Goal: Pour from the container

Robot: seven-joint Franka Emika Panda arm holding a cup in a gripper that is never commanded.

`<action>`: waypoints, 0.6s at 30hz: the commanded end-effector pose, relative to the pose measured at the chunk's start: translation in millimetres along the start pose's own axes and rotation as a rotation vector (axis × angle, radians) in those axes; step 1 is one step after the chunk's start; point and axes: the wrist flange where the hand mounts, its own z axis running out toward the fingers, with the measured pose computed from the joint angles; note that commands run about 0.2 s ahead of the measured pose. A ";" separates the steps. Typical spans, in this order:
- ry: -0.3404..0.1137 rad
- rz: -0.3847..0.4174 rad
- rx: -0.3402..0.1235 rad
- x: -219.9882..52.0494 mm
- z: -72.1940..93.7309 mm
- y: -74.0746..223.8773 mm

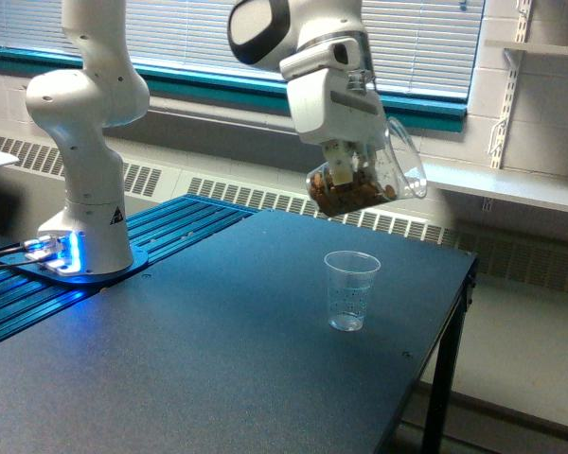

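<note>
The container (369,178), a clear smooth-walled cup with brown bits lying in its lower end, hangs in the air above the dark table. It is tilted with its wide mouth toward the exterior view's right. My gripper (348,156) is shut on it from above, under the white wrist. A smaller clear ribbed plastic cup (351,290) stands upright on the table, below the container and apart from it. I see no bits falling.
The dark table (218,359) has its edge and a leg at the exterior view's right. The white arm base (83,142) stands on a blue ribbed mat at the left. A radiator and a window with blinds run behind.
</note>
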 end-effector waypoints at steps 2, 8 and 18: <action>0.027 -0.100 0.022 -13.1 -11.2 1.6; 0.026 -0.158 0.042 -32.6 -11.9 0.3; 0.027 -0.242 0.068 -68.5 -15.8 -5.8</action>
